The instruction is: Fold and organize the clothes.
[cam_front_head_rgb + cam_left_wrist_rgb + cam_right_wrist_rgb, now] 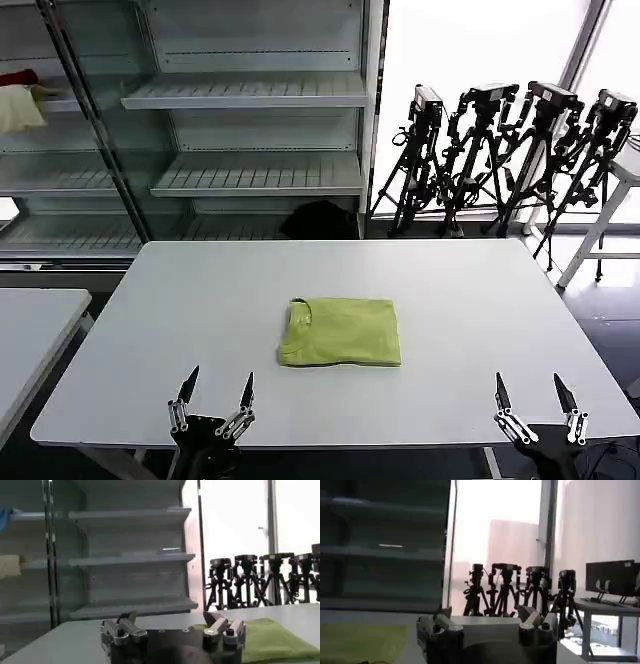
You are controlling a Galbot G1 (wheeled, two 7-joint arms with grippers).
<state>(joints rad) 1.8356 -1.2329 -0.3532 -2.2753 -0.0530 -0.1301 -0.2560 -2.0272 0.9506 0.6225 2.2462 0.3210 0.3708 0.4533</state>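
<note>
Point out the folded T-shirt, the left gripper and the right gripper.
T-shirt [342,333], head view, middle of the folded cloth.
Left gripper [218,386], head view, midway between its open fingertips.
Right gripper [529,388], head view, midway between its open fingertips.

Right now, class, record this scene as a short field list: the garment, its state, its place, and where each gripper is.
garment: lime T-shirt
state: folded into a neat rectangle, collar at the robot's left
place: middle of the white table
left gripper: open, at the near table edge, apart from the shirt
right gripper: open, at the near edge, farther right
background: shelves, tripods
</note>
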